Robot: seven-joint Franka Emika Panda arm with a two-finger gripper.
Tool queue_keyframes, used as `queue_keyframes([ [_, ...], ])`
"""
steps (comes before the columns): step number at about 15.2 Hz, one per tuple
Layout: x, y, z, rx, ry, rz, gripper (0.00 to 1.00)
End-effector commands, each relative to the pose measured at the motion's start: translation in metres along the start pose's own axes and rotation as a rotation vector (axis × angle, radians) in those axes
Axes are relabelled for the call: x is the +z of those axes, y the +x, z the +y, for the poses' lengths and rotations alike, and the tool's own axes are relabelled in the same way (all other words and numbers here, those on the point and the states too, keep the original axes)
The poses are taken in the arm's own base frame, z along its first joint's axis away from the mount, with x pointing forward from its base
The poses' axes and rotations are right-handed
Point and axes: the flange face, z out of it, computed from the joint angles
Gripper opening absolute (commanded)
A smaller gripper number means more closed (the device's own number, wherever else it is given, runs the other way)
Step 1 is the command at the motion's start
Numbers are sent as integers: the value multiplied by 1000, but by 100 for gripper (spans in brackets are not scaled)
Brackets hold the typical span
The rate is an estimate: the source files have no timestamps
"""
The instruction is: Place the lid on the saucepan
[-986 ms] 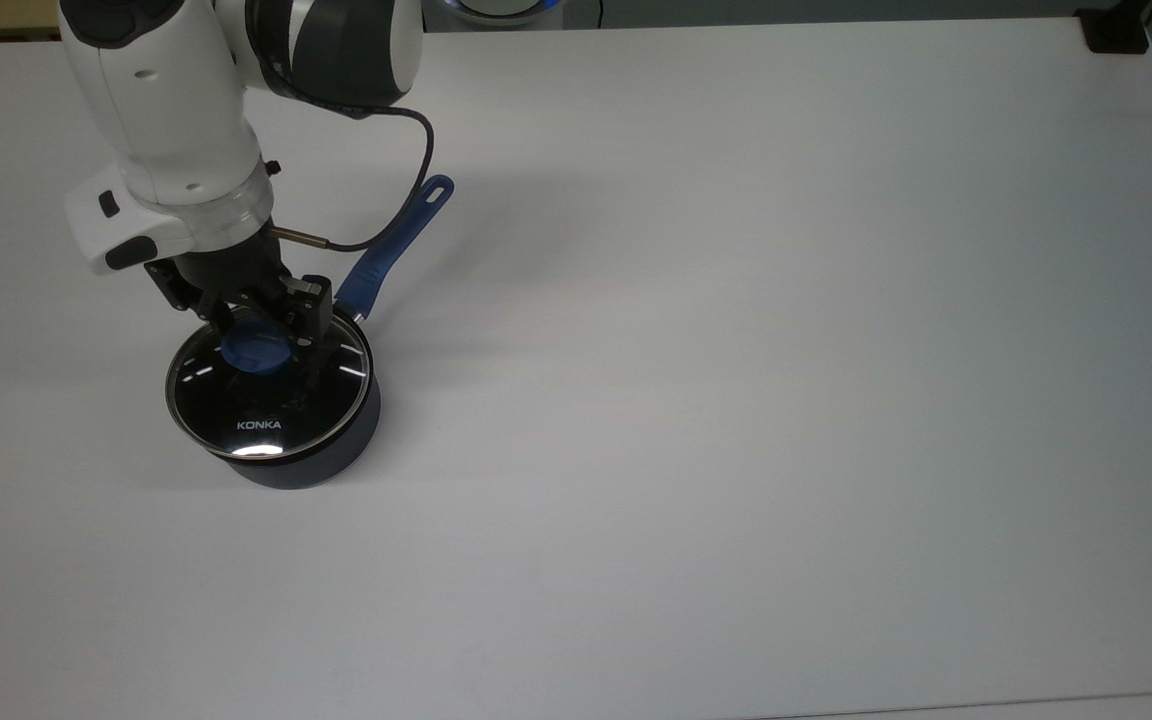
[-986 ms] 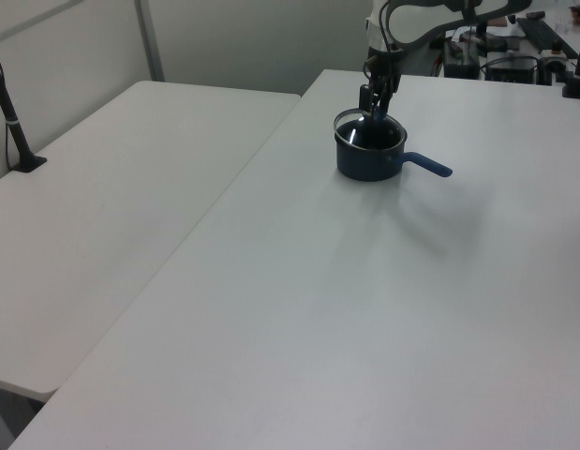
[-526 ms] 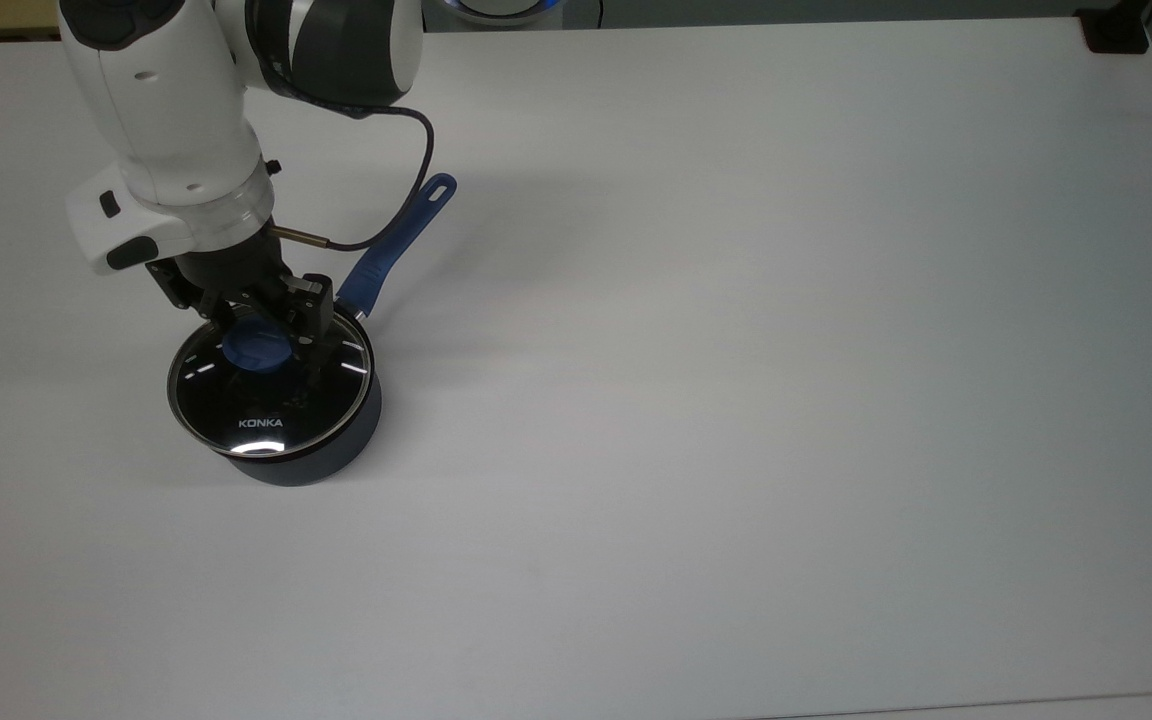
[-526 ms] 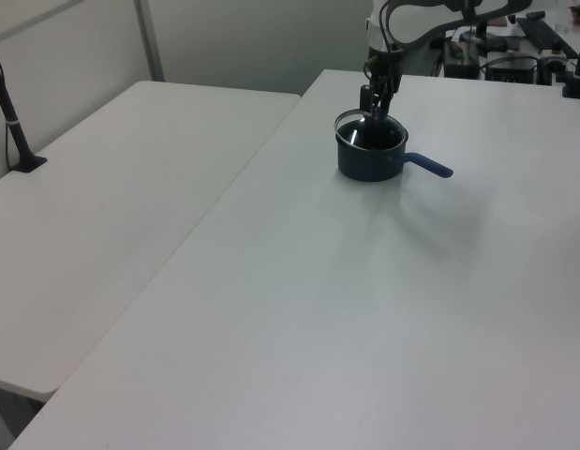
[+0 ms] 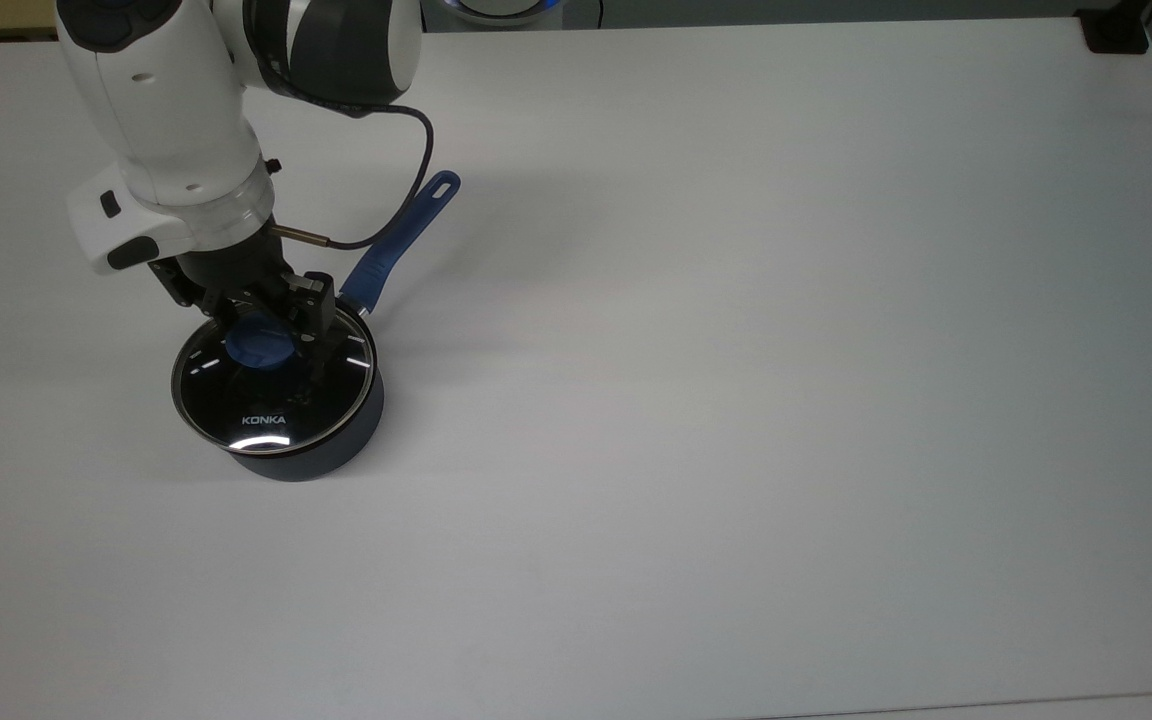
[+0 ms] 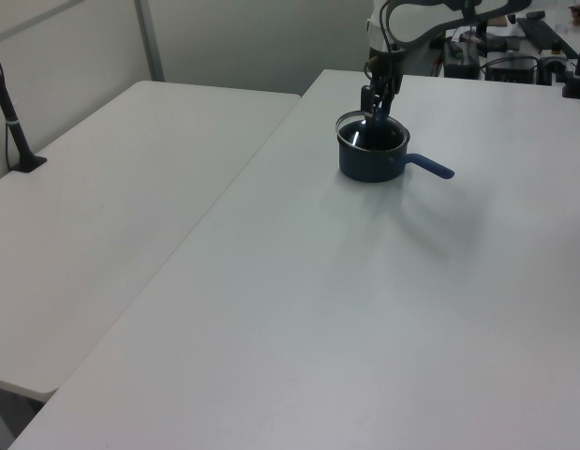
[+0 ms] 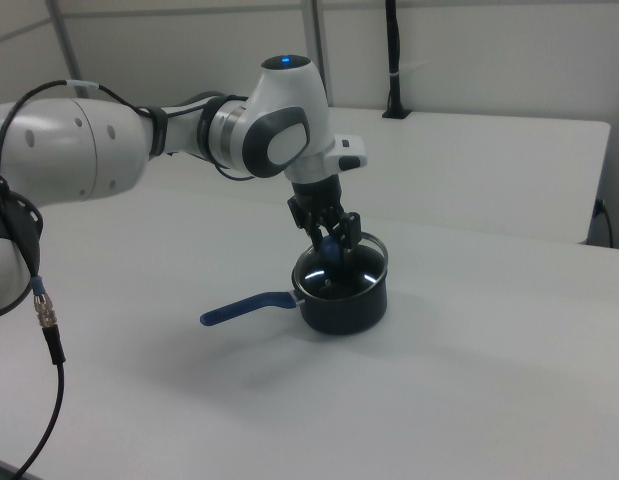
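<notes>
Top view: the gripper [image 5: 261, 325] is clamped on the blue knob of the glass lid [image 5: 271, 410], which sits on the saucepan [image 5: 321, 455] near the white table's [image 5: 736, 350] left edge.

Left view: the saucepan's handle [image 6: 430, 168] points toward the left view's right.

Right view: the gripper's fingers [image 7: 346, 226] straddle the knob.

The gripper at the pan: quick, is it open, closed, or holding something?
Gripper: shut on the lid's blue knob, with the lid sitting over the saucepan.
</notes>
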Motion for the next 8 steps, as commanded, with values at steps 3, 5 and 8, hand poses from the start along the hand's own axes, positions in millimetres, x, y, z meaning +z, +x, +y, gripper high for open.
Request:
queue_keyframes([
  [3, -6, -7, -1, -9, 19, -20, 58],
  [5, -7, -4, -1, -9, 18, 4, 61],
  [8, -4, -3, -1, -15, 14, 24, 63],
])
